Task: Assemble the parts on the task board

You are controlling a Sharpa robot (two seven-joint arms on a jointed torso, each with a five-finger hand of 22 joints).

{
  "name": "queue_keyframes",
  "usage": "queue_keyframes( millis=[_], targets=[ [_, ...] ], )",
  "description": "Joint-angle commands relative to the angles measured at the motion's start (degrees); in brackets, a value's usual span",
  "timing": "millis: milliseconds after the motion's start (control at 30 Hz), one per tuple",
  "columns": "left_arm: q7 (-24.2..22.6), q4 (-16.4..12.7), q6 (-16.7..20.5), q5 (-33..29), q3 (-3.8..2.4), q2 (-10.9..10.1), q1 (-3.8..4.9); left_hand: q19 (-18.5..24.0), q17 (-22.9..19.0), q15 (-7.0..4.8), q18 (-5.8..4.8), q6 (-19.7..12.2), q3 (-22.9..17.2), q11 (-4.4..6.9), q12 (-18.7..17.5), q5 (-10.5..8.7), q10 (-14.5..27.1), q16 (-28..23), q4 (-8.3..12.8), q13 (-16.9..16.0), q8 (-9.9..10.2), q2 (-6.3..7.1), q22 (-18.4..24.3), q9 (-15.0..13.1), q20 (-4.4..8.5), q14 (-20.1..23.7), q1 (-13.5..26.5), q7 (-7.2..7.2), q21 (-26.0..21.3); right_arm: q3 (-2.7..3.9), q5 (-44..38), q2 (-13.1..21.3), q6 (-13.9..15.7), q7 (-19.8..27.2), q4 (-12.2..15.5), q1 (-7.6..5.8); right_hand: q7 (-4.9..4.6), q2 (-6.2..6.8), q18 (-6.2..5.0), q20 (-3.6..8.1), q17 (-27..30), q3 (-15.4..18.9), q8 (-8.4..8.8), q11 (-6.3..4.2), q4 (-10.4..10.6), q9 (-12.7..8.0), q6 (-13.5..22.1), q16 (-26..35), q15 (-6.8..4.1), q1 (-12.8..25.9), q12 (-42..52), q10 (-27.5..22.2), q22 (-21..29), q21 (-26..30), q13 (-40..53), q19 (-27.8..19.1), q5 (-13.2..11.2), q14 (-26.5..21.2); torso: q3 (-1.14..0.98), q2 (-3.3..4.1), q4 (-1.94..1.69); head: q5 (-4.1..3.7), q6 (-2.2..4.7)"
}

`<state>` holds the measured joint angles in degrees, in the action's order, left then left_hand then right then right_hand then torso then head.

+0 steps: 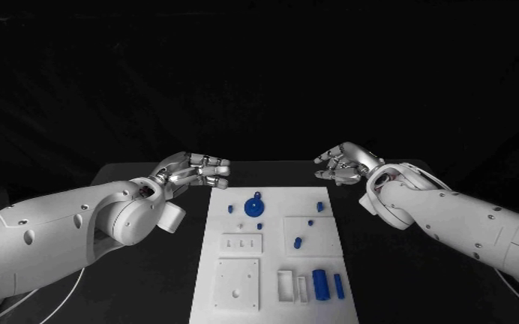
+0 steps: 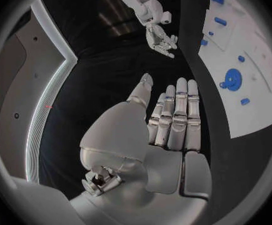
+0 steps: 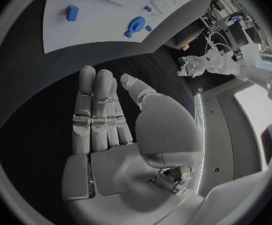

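The white task board [image 1: 271, 258] lies in the middle of the black table. On its far part sits a blue round disc [image 1: 254, 205] with small blue pieces [image 1: 321, 205] around it. Two blue cylinders [image 1: 321, 281] lie at its near right corner. My left hand [image 1: 196, 170] hovers off the board's far left corner, fingers apart and holding nothing. My right hand [image 1: 347, 163] hovers off the far right corner, also empty. In the left wrist view the left hand [image 2: 171, 119] hovers beside the board [image 2: 255, 110]. The right hand's fingers are bent toward its thumb.
Raised white plates stand on the board: a slotted one [image 1: 241, 243], a square one [image 1: 237, 283] and a small open tray [image 1: 286, 285]. Black table surface [image 1: 379, 264] runs along both sides of the board. A dark curtain hangs behind.
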<state>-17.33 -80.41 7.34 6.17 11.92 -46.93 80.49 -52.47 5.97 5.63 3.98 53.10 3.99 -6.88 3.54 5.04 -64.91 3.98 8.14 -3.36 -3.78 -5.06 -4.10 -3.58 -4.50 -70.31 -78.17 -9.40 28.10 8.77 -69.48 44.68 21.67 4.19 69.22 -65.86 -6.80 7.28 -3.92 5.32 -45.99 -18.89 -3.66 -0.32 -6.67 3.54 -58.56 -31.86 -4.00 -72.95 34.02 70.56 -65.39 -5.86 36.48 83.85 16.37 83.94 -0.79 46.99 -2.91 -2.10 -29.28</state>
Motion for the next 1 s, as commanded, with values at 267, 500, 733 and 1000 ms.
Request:
queue_keyframes(
  millis=[267, 500, 733, 1000],
  targets=[
    [-0.7, 0.4, -3.2, 2.2, -0.03, 0.1, -0.17, -4.9, 1.3, -2.15, 0.31, 1.4, -0.1, 0.82, -0.2, 0.05, -2.4, 0.4, 0.6, 0.0, -0.1, -0.53, -1.2, -0.1, 1.99, -5.7, 0.3, 0.64, 1.2, 0.08, -2.8, 0.6, -7.0, 5.5, -2.9, 1.93, 0.49, -1.29, -0.24, 0.27, -8.1, 6.3, 0.13, -0.26, -1.1, 0.1, -1.0, -8.7, -0.5, -1.2, 6.0, -1.1, -12.6, -17.1, 7.4, 0.3, 1.0, -0.1, -0.73, -0.2, 0.28, -0.72, -0.5],
    [-0.2, 0.5, -3.5, 3.2, -0.03, 0.2, -0.36, -5.1, 7.2, -3.94, -0.55, 1.9, 0.2, 1.92, -0.2, 0.11, -5.6, 4.4, 1.9, 0.0, 0.0, -0.47, -4.6, -0.1, 4.14, -8.4, 0.1, 0.83, 7.3, 0.07, -5.4, -1.5, -6.6, 5.5, -6.9, 3.67, 0.43, -1.67, -0.26, 0.18, -8.7, 7.5, 0.1, -0.2, -2.3, 0.1, -1.1, -10.1, -0.46, -1.3, 6.4, -1.1, -13.1, -20.2, 9.6, -0.2, 0.9, -0.5, -0.82, -0.08, -0.02, -1.04, -0.88],
    [0.2, 0.6, -3.6, 3.8, -0.03, 0.2, -0.6, -3.1, 11.0, -4.21, -0.71, 1.7, 0.5, 2.42, 0.0, 0.16, -7.5, 6.8, 2.9, -0.1, 0.0, -0.69, -6.5, -0.1, 4.35, -7.0, 0.3, 0.9, 10.6, 0.06, -7.0, -3.3, -6.9, 5.3, -10.6, 5.06, 0.36, -1.57, -0.3, 0.1, -8.7, 7.7, 0.1, -0.14, -2.7, 0.2, -0.7, -10.2, -0.38, -1.1, 6.1, -1.1, -13.0, -20.3, 9.8, -0.5, 1.1, -0.5, -1.21, 0.08, -0.59, -1.39, -1.21],
    [0.5, 0.6, -3.2, 3.9, -0.03, 0.1, -0.74, -2.4, 11.5, -4.08, -0.74, 1.7, 0.7, 2.43, 0.0, 0.15, -7.6, 6.8, 3.0, -0.1, 0.0, -0.74, -6.5, -0.1, 4.2, -6.4, 0.4, 0.89, 10.8, 0.07, -7.5, -4.0, -6.6, 4.8, -12.4, 5.85, 0.23, -1.47, -0.36, 0.04, -8.7, 8.3, 0.09, -0.04, -2.7, 0.2, 0.2, -10.4, -0.31, -0.8, 6.0, -1.1, -13.0, -20.6, 10.0, -0.6, 1.6, -0.6, -1.8, 0.32, -0.84, -1.54, -0.74]
  ],
)
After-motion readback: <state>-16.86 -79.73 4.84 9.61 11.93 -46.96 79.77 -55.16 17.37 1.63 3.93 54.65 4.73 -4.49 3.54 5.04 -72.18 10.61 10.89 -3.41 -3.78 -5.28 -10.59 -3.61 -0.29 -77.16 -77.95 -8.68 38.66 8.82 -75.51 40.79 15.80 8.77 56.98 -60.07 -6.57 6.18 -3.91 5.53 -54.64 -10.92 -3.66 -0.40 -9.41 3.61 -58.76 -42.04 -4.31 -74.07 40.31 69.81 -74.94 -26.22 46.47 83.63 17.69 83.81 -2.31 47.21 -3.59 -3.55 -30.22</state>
